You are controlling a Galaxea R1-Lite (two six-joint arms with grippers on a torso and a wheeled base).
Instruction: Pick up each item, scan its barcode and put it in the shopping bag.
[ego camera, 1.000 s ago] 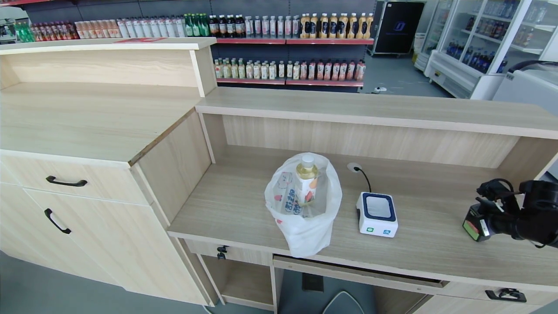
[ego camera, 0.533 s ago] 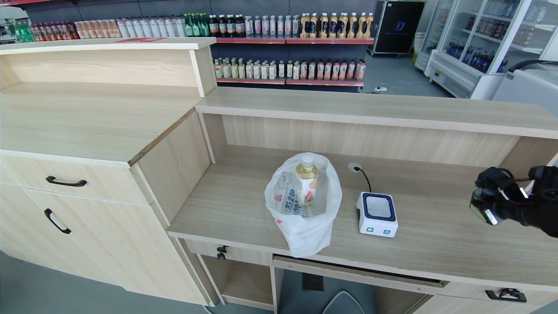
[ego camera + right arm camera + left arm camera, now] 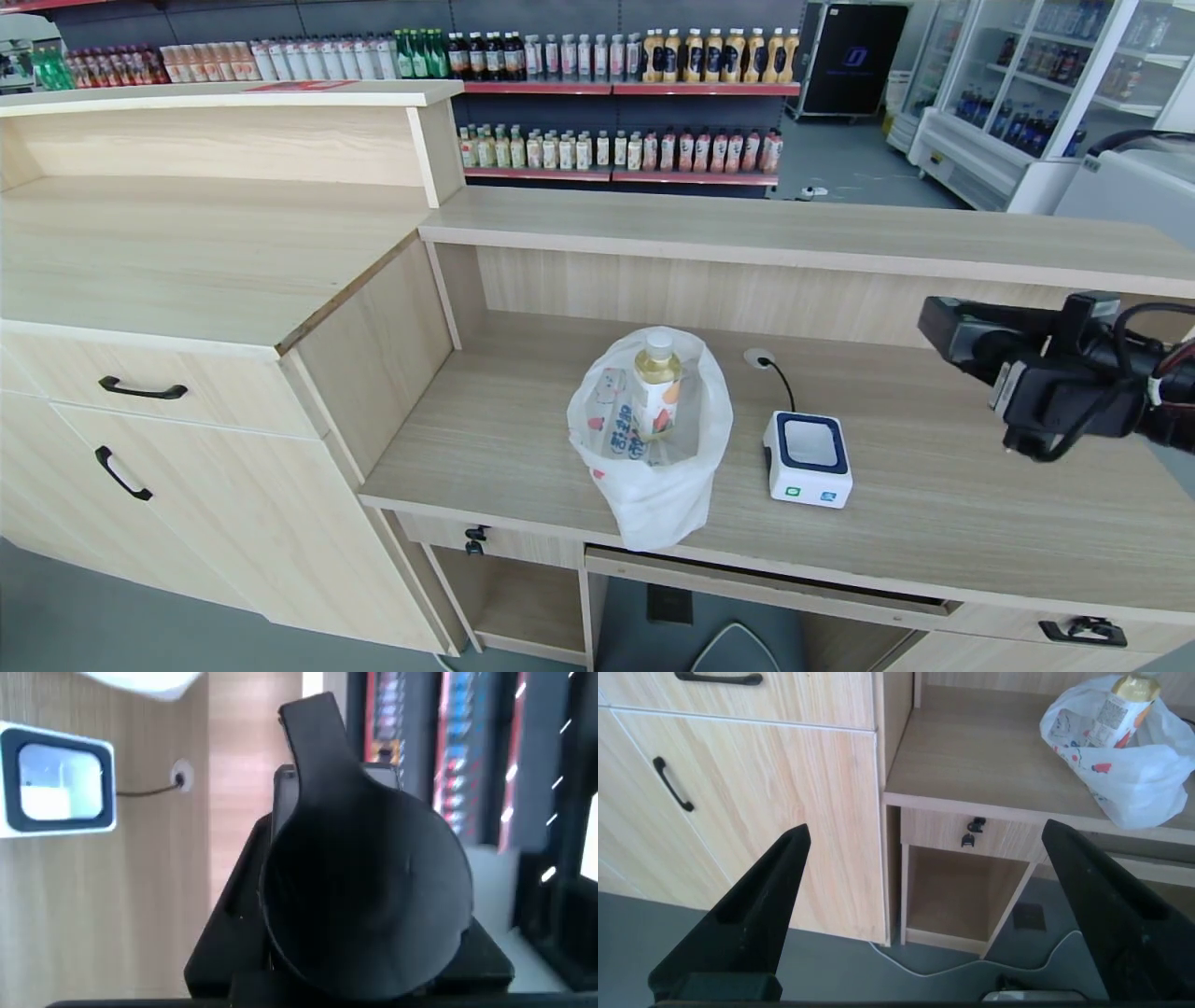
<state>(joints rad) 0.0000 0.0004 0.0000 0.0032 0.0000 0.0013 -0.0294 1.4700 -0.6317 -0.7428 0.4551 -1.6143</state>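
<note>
Left gripper (image 3: pixel 924 829) jaws are spread wide, arm held up and nearly level. Right gripper (image 3: pixel 938 327), closed on a black object, it's held sideways above the counter (image 3: pixel 934 532). Shopping bag (image 3: pixel 653 499) stands just beside the scanner (image 3: pixel 808 457), bottle (image 3: pixel 656 373) upright inside

White shopping bag (image 3: pixel 653 504), red print; amber bottle (image 3: pixel 656 378), white-capped; white scanner (image 3: pixel 808 457), navy frame.

**Right hand lifts and turns**

The right hand (image 3: pixel 941 329) has risen from low over the counter (image 3: pixel 934 523) at its right edge. It now hangs well above it, in front of the back panel (image 3: pixel 747 299). It has also swung round, so its tip points toward the robot's left.
</note>
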